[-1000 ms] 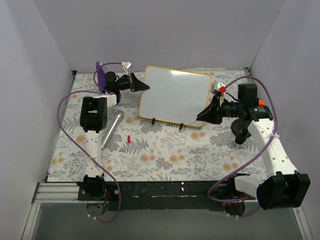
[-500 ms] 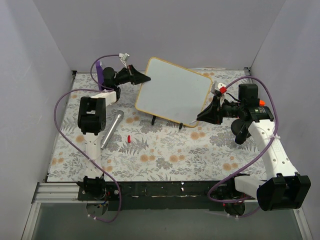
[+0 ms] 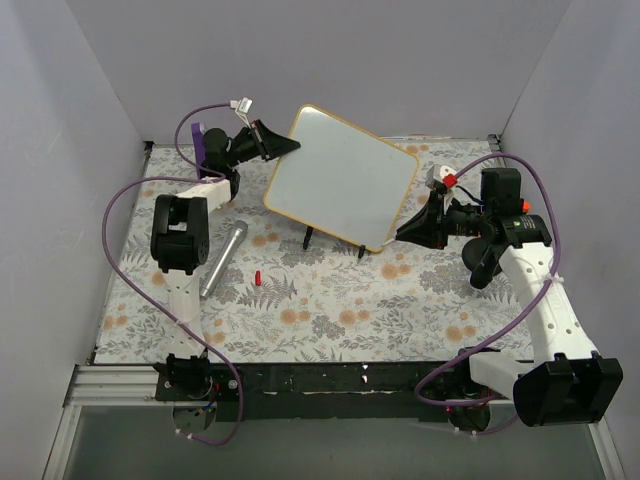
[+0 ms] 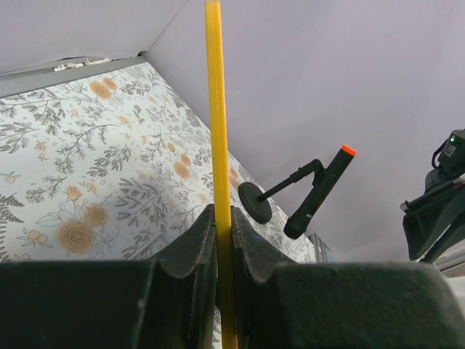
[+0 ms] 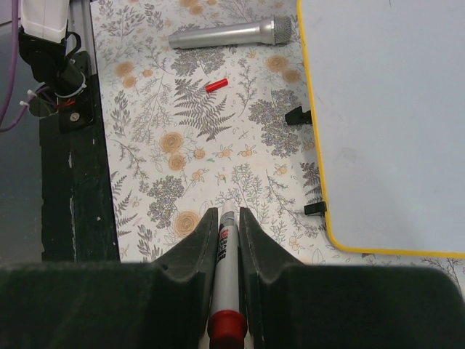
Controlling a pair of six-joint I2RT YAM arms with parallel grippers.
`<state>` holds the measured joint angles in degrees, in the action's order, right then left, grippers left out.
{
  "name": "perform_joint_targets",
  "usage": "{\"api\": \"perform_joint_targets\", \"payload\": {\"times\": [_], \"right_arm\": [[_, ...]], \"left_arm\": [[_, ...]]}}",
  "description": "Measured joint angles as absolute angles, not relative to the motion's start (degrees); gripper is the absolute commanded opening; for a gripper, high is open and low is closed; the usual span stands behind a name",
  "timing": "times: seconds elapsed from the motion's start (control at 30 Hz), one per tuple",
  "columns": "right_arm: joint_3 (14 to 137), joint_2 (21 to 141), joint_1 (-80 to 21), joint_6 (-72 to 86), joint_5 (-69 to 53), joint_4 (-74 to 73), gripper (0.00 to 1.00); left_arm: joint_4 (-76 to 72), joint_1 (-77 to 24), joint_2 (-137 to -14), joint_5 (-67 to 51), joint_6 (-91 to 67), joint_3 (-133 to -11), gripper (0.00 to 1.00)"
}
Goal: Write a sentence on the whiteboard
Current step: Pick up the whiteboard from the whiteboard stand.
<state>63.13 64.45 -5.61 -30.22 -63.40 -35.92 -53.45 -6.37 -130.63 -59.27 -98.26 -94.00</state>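
The left gripper (image 3: 285,147), clamped on the thin yellow-orange rim of the small glossy whiteboard (image 3: 340,188), has swung it round and tipped it ahead of its fingers, still blank, while the right gripper (image 3: 408,230), pinching a white, red-ended marker (image 5: 226,280), waits just off the board's corner, so writing hasn't started.

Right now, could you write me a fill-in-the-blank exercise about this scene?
The left jaws clamp the ____ frame of the glossy white rectangular whiteboard.
The right jaws hold a white plastic marker with a ____ end.
A small red cap lies near the ____ metal microphone.
Missing words: yellow; red; silver.
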Motion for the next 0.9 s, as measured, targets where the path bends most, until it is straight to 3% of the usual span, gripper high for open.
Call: {"api": "perform_joint_targets", "payload": {"times": [0.9], "right_arm": [[67.18,64.42,-5.58,-30.41,-63.42,-39.16,0.01]], "left_arm": [[-43.20,-10.26,-123.63,-46.28,-95.98,-94.02,0.00]]}}
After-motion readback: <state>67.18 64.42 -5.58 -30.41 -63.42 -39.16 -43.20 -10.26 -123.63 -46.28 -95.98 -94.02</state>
